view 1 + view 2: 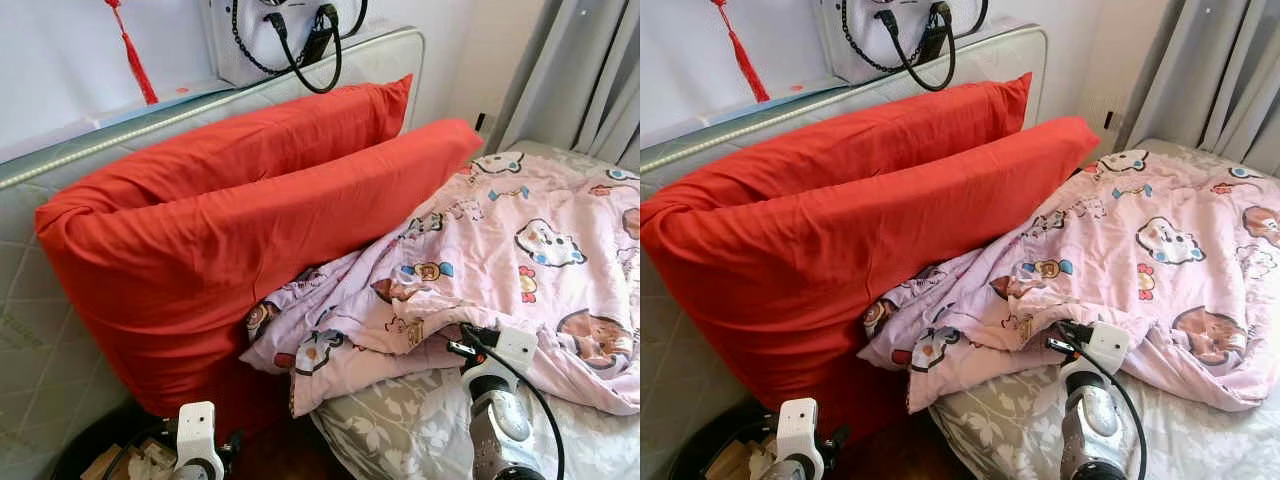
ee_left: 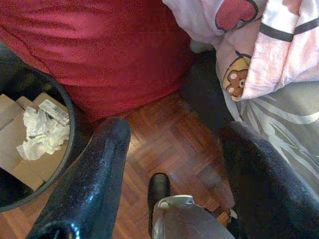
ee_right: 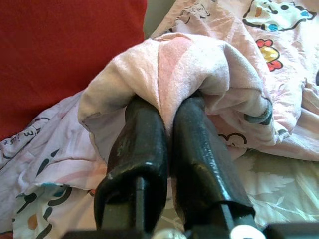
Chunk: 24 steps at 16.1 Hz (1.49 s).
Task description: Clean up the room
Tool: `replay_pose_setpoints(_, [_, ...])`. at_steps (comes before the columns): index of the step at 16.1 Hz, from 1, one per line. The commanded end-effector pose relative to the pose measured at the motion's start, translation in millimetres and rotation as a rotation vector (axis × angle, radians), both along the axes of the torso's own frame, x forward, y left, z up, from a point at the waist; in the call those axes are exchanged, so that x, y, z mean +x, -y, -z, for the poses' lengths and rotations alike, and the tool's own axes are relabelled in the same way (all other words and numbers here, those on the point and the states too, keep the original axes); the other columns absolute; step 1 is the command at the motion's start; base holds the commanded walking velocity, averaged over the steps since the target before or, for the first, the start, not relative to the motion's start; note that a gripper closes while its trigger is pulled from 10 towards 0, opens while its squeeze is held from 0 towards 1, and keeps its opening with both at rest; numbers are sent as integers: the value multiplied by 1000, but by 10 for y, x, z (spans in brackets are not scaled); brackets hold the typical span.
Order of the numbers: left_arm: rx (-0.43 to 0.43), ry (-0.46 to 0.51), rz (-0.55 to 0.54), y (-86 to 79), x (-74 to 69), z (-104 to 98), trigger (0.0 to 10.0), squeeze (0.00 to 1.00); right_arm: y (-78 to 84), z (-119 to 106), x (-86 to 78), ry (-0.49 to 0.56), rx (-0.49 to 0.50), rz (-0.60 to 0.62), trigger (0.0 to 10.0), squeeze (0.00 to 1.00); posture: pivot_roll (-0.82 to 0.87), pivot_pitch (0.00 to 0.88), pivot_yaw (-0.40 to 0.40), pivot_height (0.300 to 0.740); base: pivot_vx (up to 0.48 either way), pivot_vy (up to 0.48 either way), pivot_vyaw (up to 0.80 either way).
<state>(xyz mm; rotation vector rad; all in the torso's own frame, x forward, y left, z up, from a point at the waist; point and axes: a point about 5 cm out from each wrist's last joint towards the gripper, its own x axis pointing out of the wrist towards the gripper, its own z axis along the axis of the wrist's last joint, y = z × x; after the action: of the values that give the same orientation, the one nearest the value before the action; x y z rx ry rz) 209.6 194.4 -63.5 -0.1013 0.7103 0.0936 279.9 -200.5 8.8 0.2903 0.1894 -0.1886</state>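
1. Right arm reaches forward over the near edge of the bed (image 1: 400, 430), wrist raised slightly. The right end effector (image 3: 167, 122) is pushed into the hem of the pink cartoon-print blanket (image 1: 520, 250).
2. Right wrist view: the two black fingers (image 3: 144, 134) are pressed together with a fold of blanket pinched between them; fabric drapes over both tips. State: clamped on the blanket.
3. The blanket lies crumpled across the bed over a grey floral sheet (image 1: 1010, 430). Its near corner spills toward the gap beside the bed and touches a folded red pad (image 1: 230, 250).
4. The pad leans against a quilted mattress stood on its side. A white device (image 1: 270, 30) with black cables sits on top of that mattress.
5. Left arm is low, at the bottom edge of the head views. The left end effector (image 2: 169, 164) points down at the parquet floor (image 2: 164, 139), fingers spread wide apart, holding nothing.
6. A black waste bin (image 2: 67, 134) with cardboard and crumpled tissue stands just beside the left fingers, next to the red pad.
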Motion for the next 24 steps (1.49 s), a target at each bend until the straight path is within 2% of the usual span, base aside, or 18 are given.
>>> replay_pose_setpoints(1, [13,-32,8,-48,-59,33,10000,0,51,-45,31,18,-5,24,10000,0,110,0,8,740,0,0,0])
replay_pose_setpoints(4, [16,-40,6,-83,-71,37,10000,0,89,-55,27,20,-25,40,10000,0,118,0,12,740,0,0,0])
replay_pose_setpoints(15, [15,-56,20,-100,-69,39,10000,0,150,-100,50,32,-53,69,10000,0,121,8,20,740,-268,0,0])
replay_pose_setpoints(18, [14,-57,26,-81,-63,40,10000,0,218,-126,49,37,-79,102,10000,0,122,7,20,740,-270,0,0])
replay_pose_setpoints(20, [13,-59,29,-77,-66,43,10000,0,357,-188,55,49,-116,168,10000,0,125,2,18,740,-272,0,0])
replay_pose_setpoints(24, [14,-59,28,-79,-70,45,10000,0,451,-265,85,74,-135,203,10000,0,125,0,18,740,-274,0,0])
